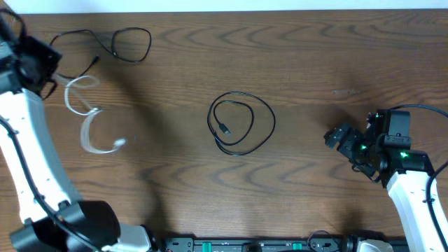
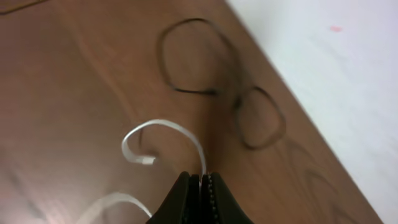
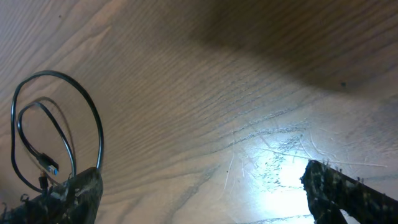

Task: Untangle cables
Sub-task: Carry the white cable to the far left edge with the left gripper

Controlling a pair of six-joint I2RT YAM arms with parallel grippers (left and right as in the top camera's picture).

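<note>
White cable [image 2: 163, 121] is being pinched by the left gripper [image 2: 201, 182]. In the left wrist view its fingers are pressing together on the cord, which is running straight into the closed tips. From the pinch the cord is rising into an open loop in front of the hand and ending in a small white plug. A second white arc is showing low at the left of that view.

On the overhead view I am seeing this cable hanging in the air over the left part of the table [image 1: 315, 56], curving from the left gripper toward the near side.

First black cable [image 1: 149, 42] is lying at the far left corner, just beyond the left gripper, in two loose loops. I am reading it as apart from the white cord, not crossing it.

Second black cable [image 1: 271, 120] is sitting coiled at the middle of the table, its plug inside the coil, well apart from the other two.

Right gripper [image 1: 336, 138] is hovering toward the right edge with fingers spread wide and holding nothing. The coil is lying to its left, clear of both fingertips.
</note>
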